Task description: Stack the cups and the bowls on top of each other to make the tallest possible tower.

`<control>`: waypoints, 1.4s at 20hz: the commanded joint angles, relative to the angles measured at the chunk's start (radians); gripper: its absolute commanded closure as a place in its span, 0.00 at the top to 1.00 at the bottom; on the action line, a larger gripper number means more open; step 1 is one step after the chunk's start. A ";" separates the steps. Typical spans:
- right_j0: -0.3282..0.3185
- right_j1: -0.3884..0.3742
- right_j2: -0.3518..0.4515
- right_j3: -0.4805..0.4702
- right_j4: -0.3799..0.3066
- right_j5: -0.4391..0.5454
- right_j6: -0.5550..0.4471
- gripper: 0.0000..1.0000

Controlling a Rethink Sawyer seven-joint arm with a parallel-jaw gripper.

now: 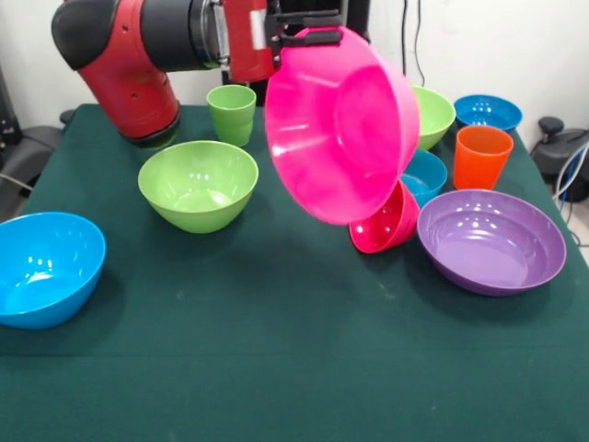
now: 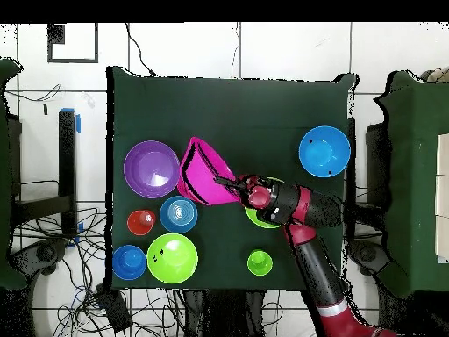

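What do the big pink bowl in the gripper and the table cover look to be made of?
The big pink bowl, held tilted in the gripper, looks like glossy molded plastic: bright highlights on a smooth wall. The table cover looks like dark green matte cloth, possibly felt: no shine.

We see the big pink bowl (image 1: 340, 129) (image 2: 203, 171) as glossy, smooth plastic, catching pale highlights inside. The purple bowl (image 1: 492, 241) (image 2: 151, 169) shines the same way, with bright window glints on its floor. Both lime green bowls (image 1: 198, 184) (image 1: 434, 115), the blue bowls (image 1: 46, 267) (image 1: 488, 112) and the small red-pink bowl (image 1: 385, 224) look like polished plastic too. The light green cup (image 1: 231, 113) and orange cup (image 1: 481, 156) appear smooth, with a softer sheen. The table (image 1: 276, 368) wears matt dark green cloth. The arm (image 1: 129, 55) has smooth red and black casing.
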 commanded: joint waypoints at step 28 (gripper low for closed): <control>0.202 0.057 -0.054 -0.262 0.214 0.411 -0.196 0.00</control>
